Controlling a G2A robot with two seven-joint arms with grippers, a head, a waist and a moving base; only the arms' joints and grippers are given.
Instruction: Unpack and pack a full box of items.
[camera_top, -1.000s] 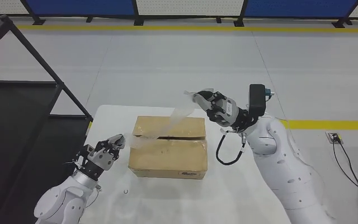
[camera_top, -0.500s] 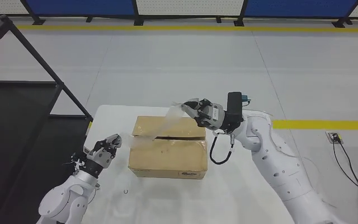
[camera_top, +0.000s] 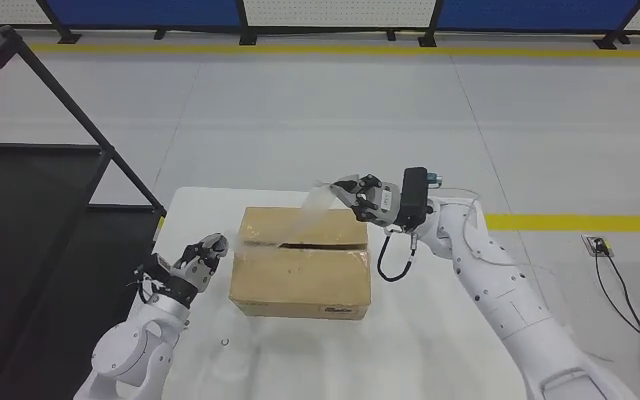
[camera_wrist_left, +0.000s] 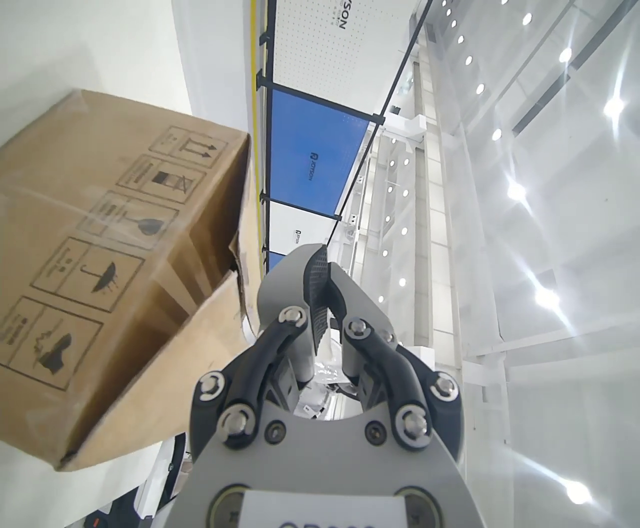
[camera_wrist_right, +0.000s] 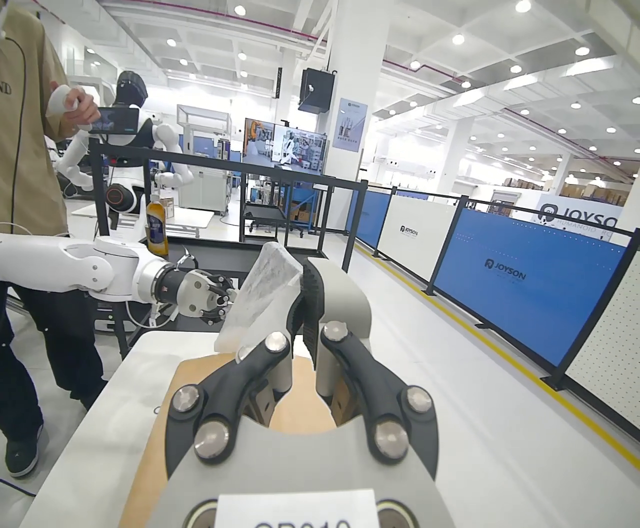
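A brown cardboard box lies on the white table, its top flaps closed along a dark seam. My right gripper hovers over the box's far right part, shut on a strip of clear tape that runs over the box top. In the right wrist view the tape is pinched in that gripper above the box. My left gripper is shut on the tape's other end, just off the box's left end. The left wrist view has it beside the box.
A black metal rack stands off the table's left side. A small wire ring lies on the table in front of the box's left corner. The table right of the box is bare, and a person stands beyond the left arm.
My right gripper has drawn in toward the box from farther right, still holding the tape, and its wrist has turned. The left gripper has shifted slightly toward the box.
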